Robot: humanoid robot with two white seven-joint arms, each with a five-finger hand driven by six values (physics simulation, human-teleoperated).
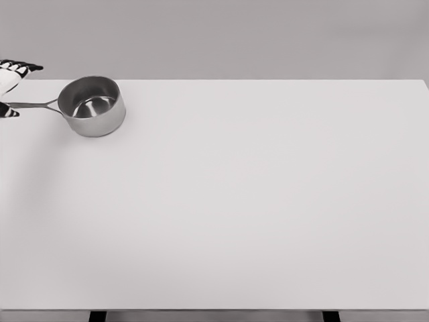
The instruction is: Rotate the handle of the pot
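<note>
Mid-grasp at tabletop [255, 201] far left: left hand [10, 87], fingers [27, 68] apparently around handle [30, 104], grip unclear; next, swinging pot [92, 106] about its base.

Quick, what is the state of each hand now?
Left hand: at the pot handle, mostly cut off; grasp cannot be told.
Right hand: not in view.

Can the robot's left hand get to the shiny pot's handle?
Probably yes: the left hand sits at the picture's left edge, right at the thin handle of the round silver metal pot, with nothing between.
</note>
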